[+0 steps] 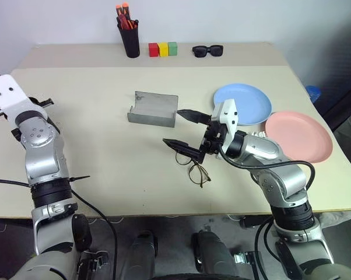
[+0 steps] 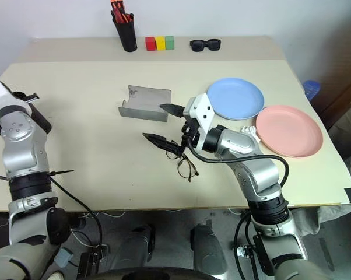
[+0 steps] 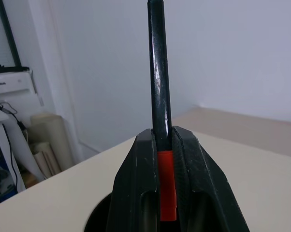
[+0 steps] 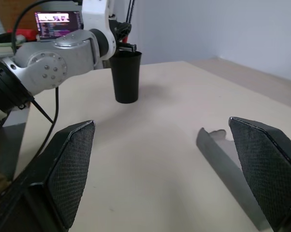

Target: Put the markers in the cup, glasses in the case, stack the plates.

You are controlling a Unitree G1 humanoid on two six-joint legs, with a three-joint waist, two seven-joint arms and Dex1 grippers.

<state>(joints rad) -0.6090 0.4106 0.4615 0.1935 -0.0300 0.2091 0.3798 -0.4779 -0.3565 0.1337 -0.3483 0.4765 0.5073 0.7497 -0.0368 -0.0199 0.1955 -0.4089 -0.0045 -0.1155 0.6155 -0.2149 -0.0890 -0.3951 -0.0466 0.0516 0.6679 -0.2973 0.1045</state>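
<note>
My left gripper (image 3: 164,137) is shut on the black and red marker (image 3: 157,72), whose black end sticks out past the fingers. From the right wrist, that gripper (image 4: 122,41) hovers just over the mouth of the dark cup (image 4: 126,79) at the table's left edge. My right gripper (image 1: 172,126) stands open above the table's middle, level and pointing left. The wire-framed glasses (image 1: 197,172) lie on the table just under it. The open grey case (image 1: 154,109) sits just beyond its fingertips. The blue plate (image 1: 251,99) and pink plate (image 1: 301,135) lie side by side at the right.
At the table's back stand a slim black pen holder (image 1: 129,35) with orange-capped markers, red, yellow and green blocks (image 1: 163,49) and black sunglasses (image 1: 207,51). A small white object (image 2: 248,129) lies between the plates, partly behind my right arm.
</note>
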